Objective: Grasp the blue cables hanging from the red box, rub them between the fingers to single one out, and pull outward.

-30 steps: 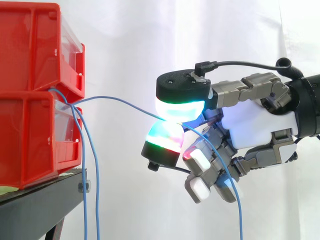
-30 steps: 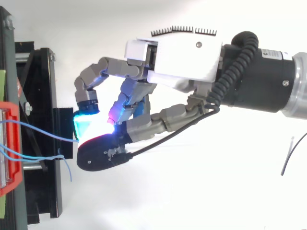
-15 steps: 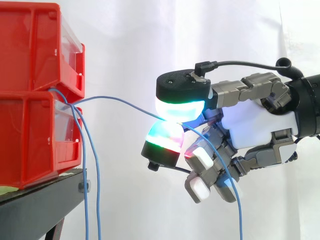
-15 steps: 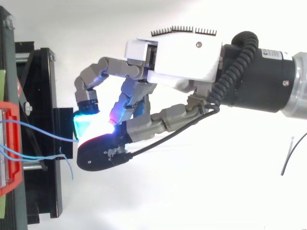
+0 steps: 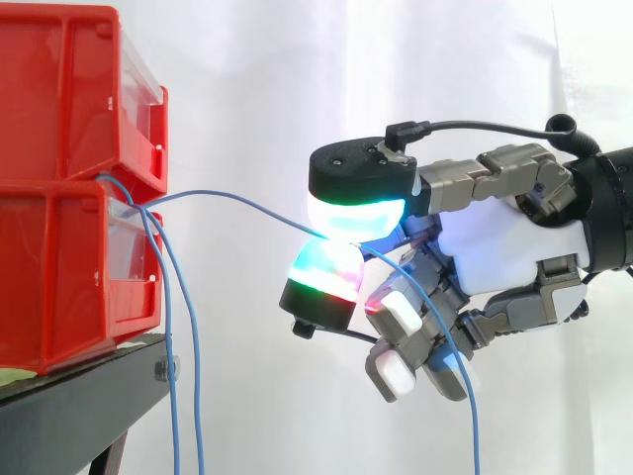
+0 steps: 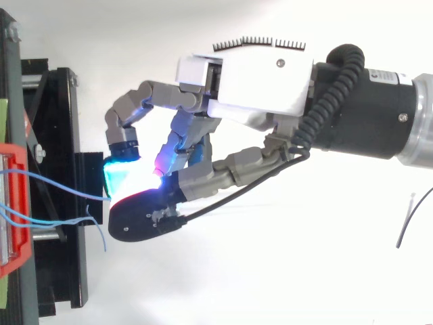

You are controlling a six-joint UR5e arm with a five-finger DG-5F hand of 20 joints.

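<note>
The lower red bin (image 5: 59,267) sits on the black stand (image 5: 79,406), with the upper red bin (image 5: 59,89) stacked directly on it and the white curtain (image 5: 297,79) behind. The blue cables (image 5: 165,346) come out at the top front edge of the lower red bin, where the two bins meet. Two of them drop straight down across that bin's front face and on past the edge of the stand. A third, the pinched cable (image 5: 237,201), leaves the same spot and runs outward from the bin, roughly level at first and then sloping a little downward, to the hand (image 5: 504,242), which is well apart from the bin's front. The hand is closed on this one cable: two fingertips (image 5: 356,213) meet with the strand caught between them, the upper pad glowing white and green, the lower one green, blue and red. Past the pinch, farther from the bin, the cable crosses the other, curled fingers and hangs down to the bottom edge of the side view. From above, the hand (image 6: 257,81) points toward the bin, its glowing pads just beside the stand's outer edge, and the thin blue strands cross the stand between the bin and the pads.
</note>
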